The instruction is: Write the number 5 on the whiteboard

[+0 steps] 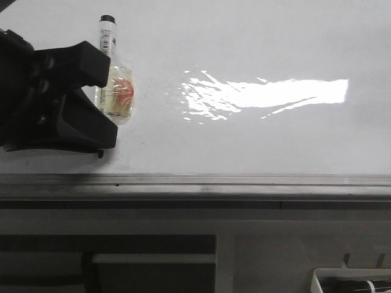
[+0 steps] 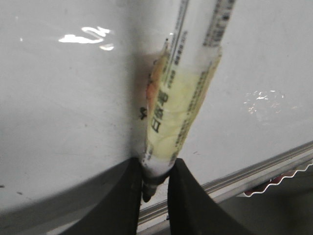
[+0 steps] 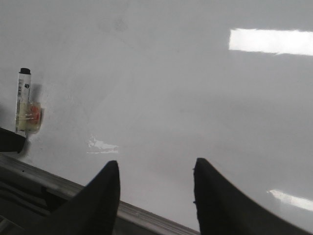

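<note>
The whiteboard [image 1: 256,36] fills the front view, glossy white. My left gripper [image 1: 105,97] is at its left side, shut on a white marker [image 1: 107,36] wrapped in yellowish tape with an orange patch [image 1: 121,91]. In the left wrist view the gripper [image 2: 155,178] clamps the marker [image 2: 178,103] near its dark tip, which points down at the board beside the edge rail. A small black scribble, the number 5 [image 2: 142,113], shows on the board next to the marker, partly hidden by it. My right gripper [image 3: 155,169] is open and empty over the whiteboard [image 3: 161,78].
A bright glare patch [image 1: 269,94] lies mid-board. A grey metal edge rail [image 1: 244,181] runs along the front. Below it is dark grey furniture with a white handle bar [image 1: 153,258] and a white tray rim [image 1: 351,278]. The right wrist view shows the marker [image 3: 23,100] far off.
</note>
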